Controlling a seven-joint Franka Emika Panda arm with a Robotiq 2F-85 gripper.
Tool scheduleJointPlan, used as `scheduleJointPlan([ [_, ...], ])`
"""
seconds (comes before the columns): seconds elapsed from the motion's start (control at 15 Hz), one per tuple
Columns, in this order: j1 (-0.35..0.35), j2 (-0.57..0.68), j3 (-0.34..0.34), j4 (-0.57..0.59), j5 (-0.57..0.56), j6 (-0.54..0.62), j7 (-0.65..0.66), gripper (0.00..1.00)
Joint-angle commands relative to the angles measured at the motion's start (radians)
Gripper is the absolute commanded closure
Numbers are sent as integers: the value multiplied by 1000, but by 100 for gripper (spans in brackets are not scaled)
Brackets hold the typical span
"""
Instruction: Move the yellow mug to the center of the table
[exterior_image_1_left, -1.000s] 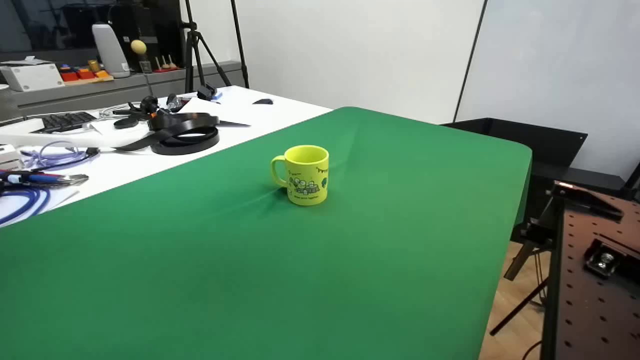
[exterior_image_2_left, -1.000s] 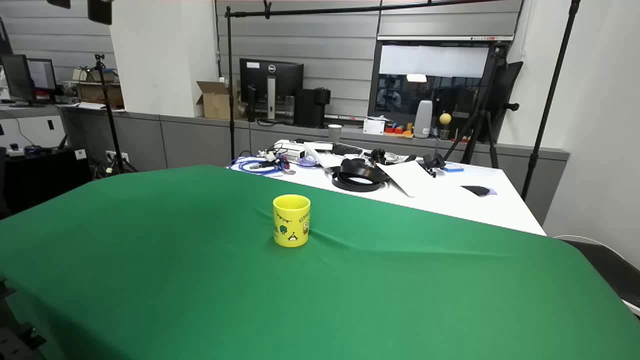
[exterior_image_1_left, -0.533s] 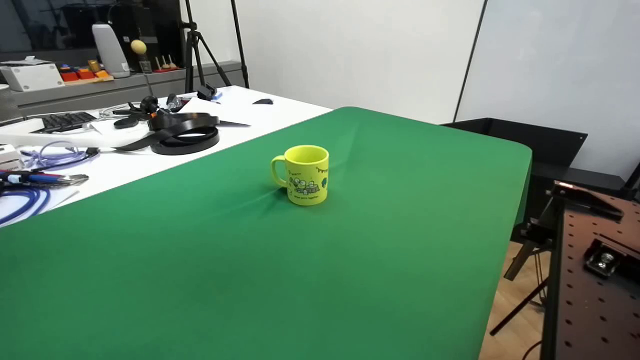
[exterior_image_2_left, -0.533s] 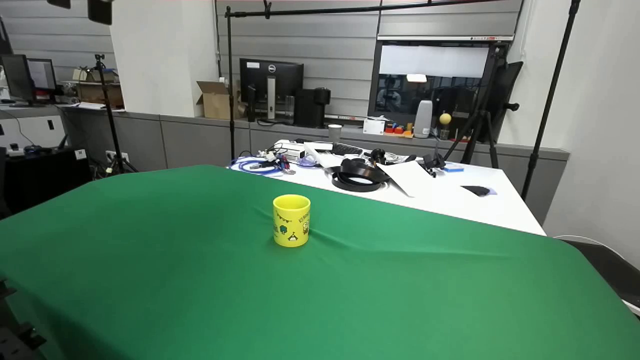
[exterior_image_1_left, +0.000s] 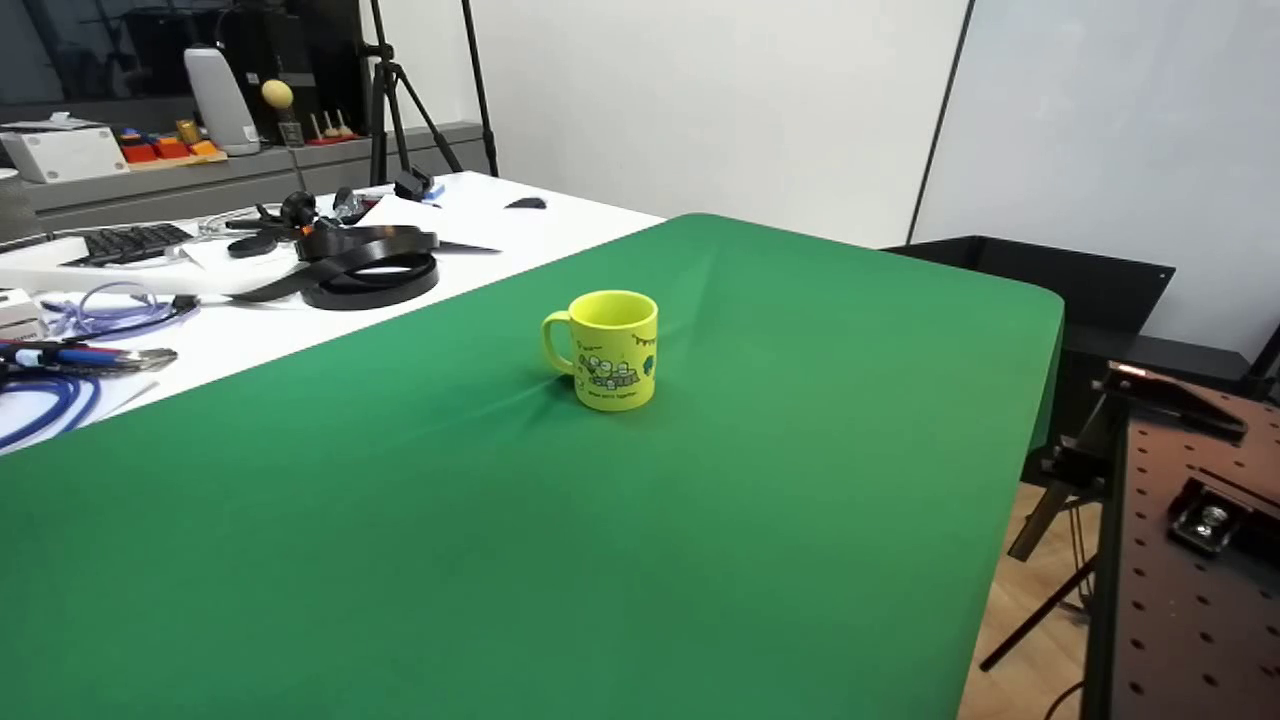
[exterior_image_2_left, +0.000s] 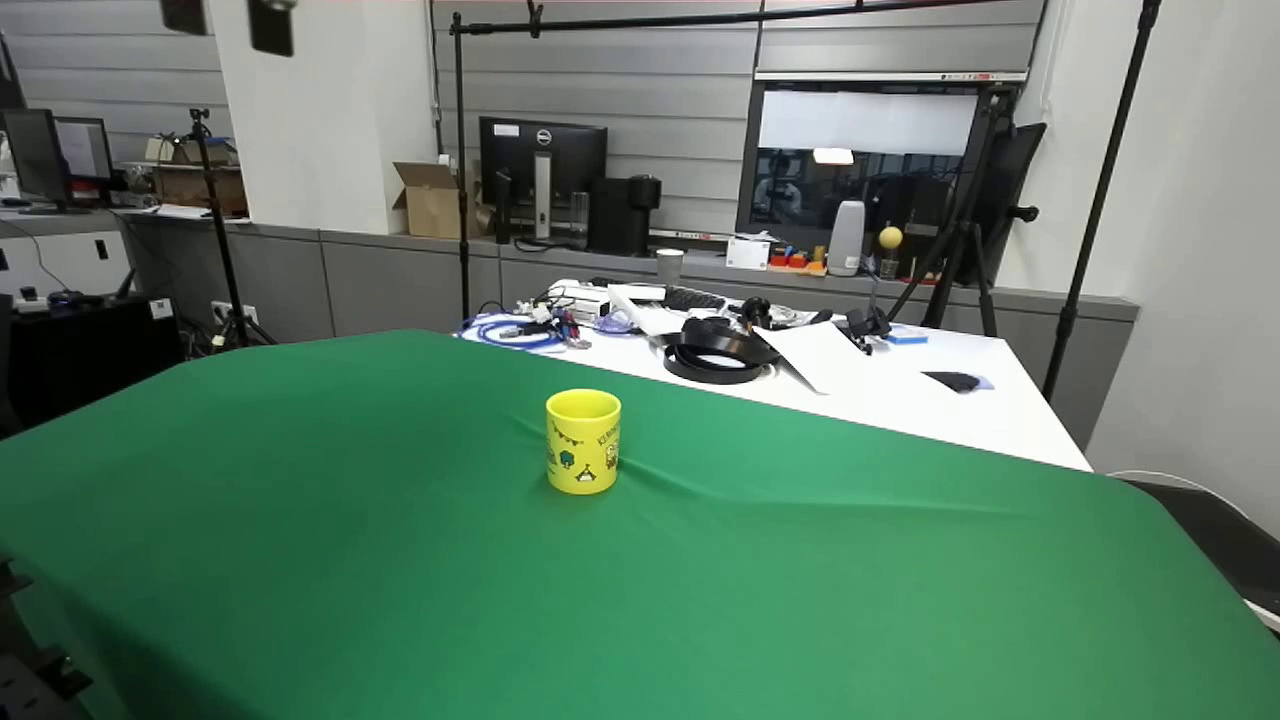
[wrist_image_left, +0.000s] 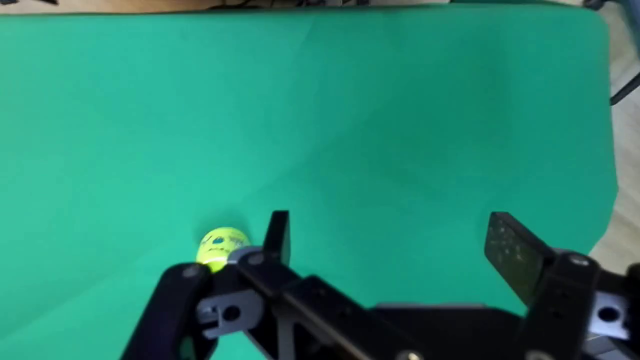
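The yellow mug (exterior_image_1_left: 615, 352) stands upright on the green table (exterior_image_1_left: 800, 500) in an exterior view, its loop handle on the left side. In an exterior view the mug (exterior_image_2_left: 583, 442) shows its dark printed design, and its handle is hidden. My gripper (exterior_image_2_left: 228, 28) shows only as two dark fingertips at the top left there, high above the table. In the wrist view my gripper (wrist_image_left: 387, 225) is open and empty above the table (wrist_image_left: 400, 125). The mug (wrist_image_left: 220, 245) lies left of the left finger there, partly covered by it.
A white table (exterior_image_2_left: 900, 400) with cables, a black strap roll (exterior_image_2_left: 715, 350) and papers adjoins the green table's long side. Black tripods and poles (exterior_image_2_left: 1095, 220) stand behind it. A perforated metal plate (exterior_image_1_left: 1190, 600) stands beside the table in an exterior view.
In an exterior view my gripper's fingertips have moved right and slightly down, within the last half second. The mug has not moved.
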Motion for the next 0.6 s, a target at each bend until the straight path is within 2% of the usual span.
scheduleJointPlan([
  [0.0, -84, 47, -3, -21, -165, 165, -58, 0],
  [0.27, -164, 163, -48, -52, -309, 430, -81, 0],
  [0.33, -194, 197, -46, -50, -335, 465, -47, 0],
  [0.4, -153, 139, -50, -55, -299, 404, -70, 0],
  [0.53, -163, 171, -59, -57, -306, 423, -75, 0],
])
